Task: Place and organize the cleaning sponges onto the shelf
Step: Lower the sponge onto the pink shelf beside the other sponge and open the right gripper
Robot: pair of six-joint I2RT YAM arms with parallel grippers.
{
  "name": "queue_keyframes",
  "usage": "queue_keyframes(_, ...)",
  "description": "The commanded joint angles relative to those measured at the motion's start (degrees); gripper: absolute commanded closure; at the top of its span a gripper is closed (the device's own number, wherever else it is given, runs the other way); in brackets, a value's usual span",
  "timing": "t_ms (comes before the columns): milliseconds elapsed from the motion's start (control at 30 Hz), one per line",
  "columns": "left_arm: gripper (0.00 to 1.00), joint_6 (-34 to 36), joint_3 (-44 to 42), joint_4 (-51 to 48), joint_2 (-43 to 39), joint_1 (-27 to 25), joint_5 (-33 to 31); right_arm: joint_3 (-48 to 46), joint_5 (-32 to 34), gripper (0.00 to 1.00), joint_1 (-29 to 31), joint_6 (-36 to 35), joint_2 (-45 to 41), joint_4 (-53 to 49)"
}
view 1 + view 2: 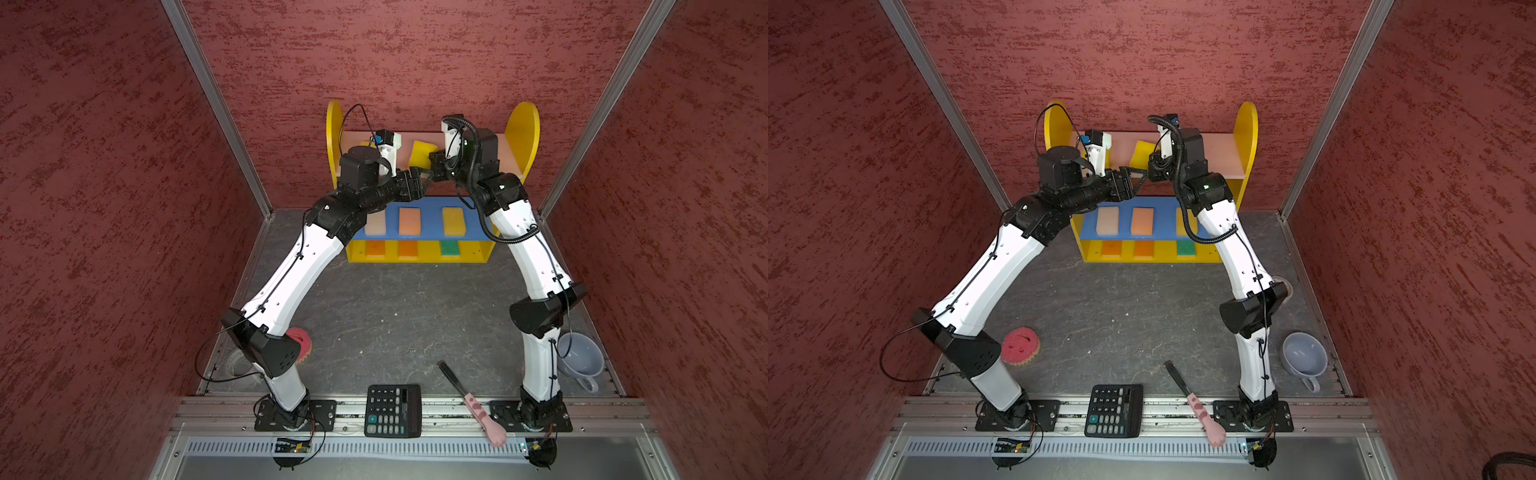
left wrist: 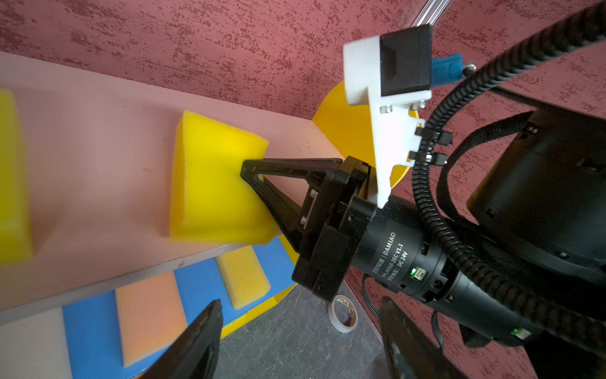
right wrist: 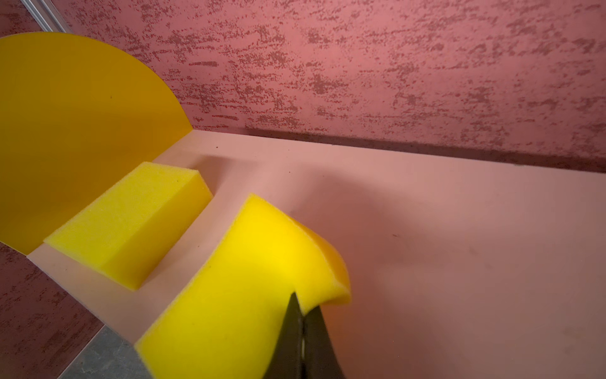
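Note:
The shelf point(image 1: 524, 133) point(image 1: 1246, 133) stands against the back wall. On its pink top board lies a yellow sponge point(image 1: 422, 150) point(image 1: 1141, 150) point(image 2: 213, 183) point(image 3: 236, 295). My right gripper point(image 1: 432, 161) point(image 2: 245, 169) point(image 3: 300, 306) is shut on its curled corner. A second yellow sponge point(image 3: 131, 220) point(image 2: 11, 177) lies by the side panel. My left gripper point(image 1: 424, 178) point(image 1: 1144, 176) point(image 2: 301, 305) hangs open and empty in front of the top board. Cream point(image 1: 376, 224), peach point(image 1: 409, 220) and yellow point(image 1: 453, 220) sponges lie on the blue board. Two orange ones point(image 1: 375, 248) and a green one point(image 1: 450, 248) lie below. The round pink sponge point(image 1: 1019, 345) is on the floor.
A black calculator point(image 1: 392, 411) and a pink-handled brush point(image 1: 469, 399) lie at the front rail. A grey-blue mug point(image 1: 579, 359) stands by the right arm's base. A tape roll point(image 2: 342, 313) lies on the floor right of the shelf. The left arm's elbow half covers the pink sponge in a top view.

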Motion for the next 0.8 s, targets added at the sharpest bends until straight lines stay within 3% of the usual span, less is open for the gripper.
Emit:
queue_keyframes(0,0.25,-0.36,2.17,0.45,0.98,-0.09,-0.03,1.24,1.89,0.91,-0.46,-3.11,1.73,0.96)
queue_keyframes(400,0.26,-0.62,4.43,1.00,3.01,0.21,-0.57,1.20,3.81,0.66,-0.70,-4.66,2.44,1.81)
queue_keyframes(767,0.26,-1.32,4.24,0.52,1.89,0.30,-0.64,1.25,2.47,0.62,-1.24,-2.80,-0.85,4.97)
